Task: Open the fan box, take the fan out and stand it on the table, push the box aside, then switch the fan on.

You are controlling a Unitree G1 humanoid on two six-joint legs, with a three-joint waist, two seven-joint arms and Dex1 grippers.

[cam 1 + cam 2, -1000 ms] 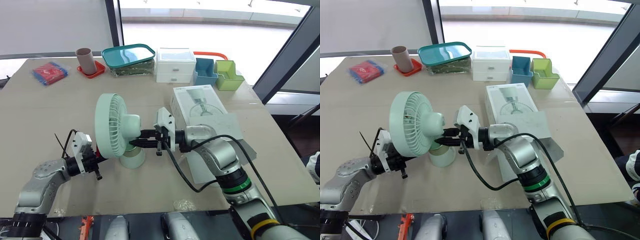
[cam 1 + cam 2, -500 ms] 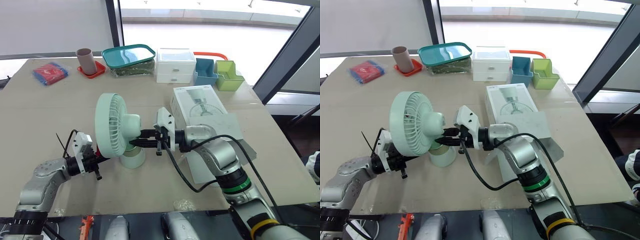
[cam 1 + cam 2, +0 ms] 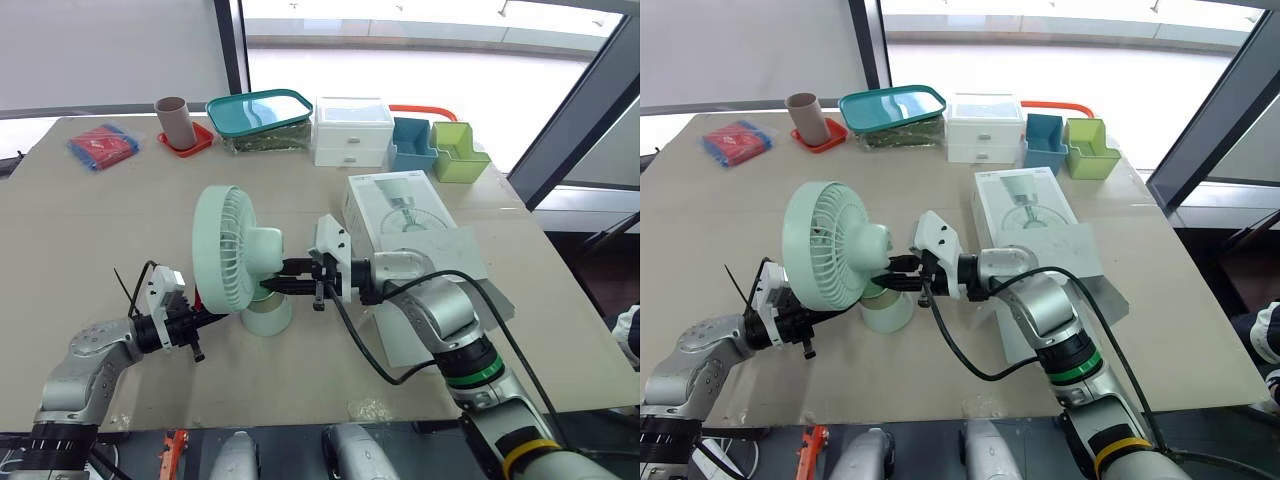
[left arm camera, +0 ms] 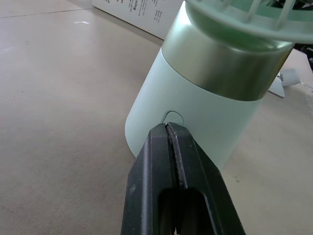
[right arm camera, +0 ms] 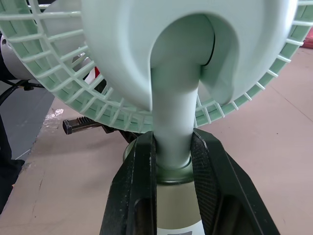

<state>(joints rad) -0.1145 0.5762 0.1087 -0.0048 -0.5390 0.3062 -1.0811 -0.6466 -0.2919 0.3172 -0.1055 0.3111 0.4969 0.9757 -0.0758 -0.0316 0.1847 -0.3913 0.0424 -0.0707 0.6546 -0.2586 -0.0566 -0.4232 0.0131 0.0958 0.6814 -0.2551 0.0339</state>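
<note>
Left jaws nearer fan (image 3: 228,250) base, closed, open table (image 3: 100,225) leftward

The beige counter (image 3: 120,210) carries a mint-green plastic fan (image 3: 235,262) standing upright near its middle, with a white cardboard fan box (image 3: 400,210) lying flat beside it. Along the far edge are a red packet (image 3: 101,145), a brown cup (image 3: 172,120) on a red coaster (image 3: 190,143), a teal-lidded container (image 3: 258,118), a white drawer unit (image 3: 351,131), a blue bin (image 3: 409,143) and a green bin (image 3: 458,150).

Bare table (image 3: 100,230) lies open left of the fan (image 3: 228,252); the box (image 3: 400,212) crowds its right; bins (image 3: 408,142) line the far edge.
</note>
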